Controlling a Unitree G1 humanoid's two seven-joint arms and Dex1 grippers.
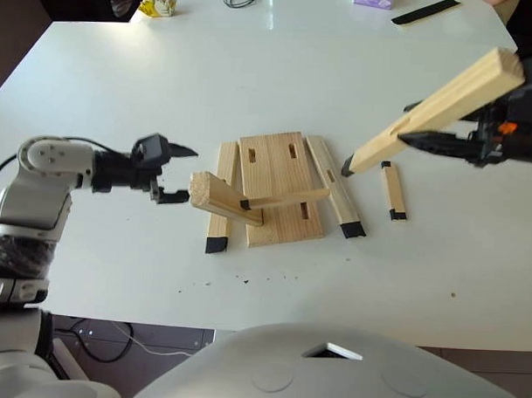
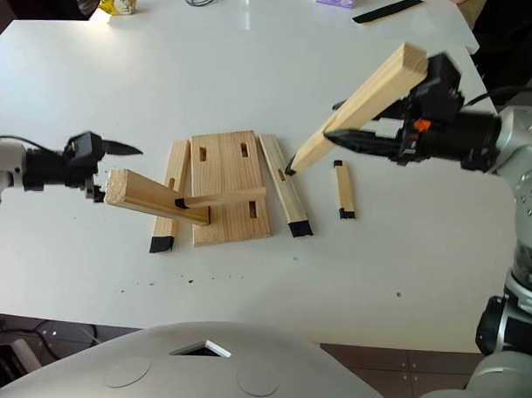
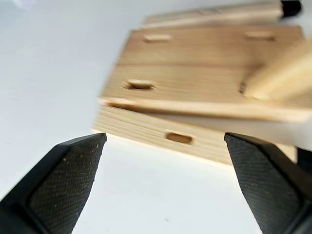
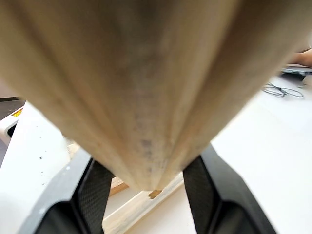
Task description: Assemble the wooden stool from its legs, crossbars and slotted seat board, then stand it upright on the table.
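Clamping a raised leg [image 2: 366, 91], right fingers [image 2: 366, 138], left fingers [image 1: 176, 148] apart, just beside propped leg [image 1: 222, 197].

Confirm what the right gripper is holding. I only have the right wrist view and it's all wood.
Observer: A leg, clamped in the right gripper. It is tilted, with its black-capped end low beside the seat board.
Operator: Left gripper?
Observer: The left gripper is open by the raised end of a second leg, which stands up from the board with a crossbar sticking from it.
Operator: Loose parts?
Observer: Two flat legs flank the board. A short crossbar lies apart on its right.
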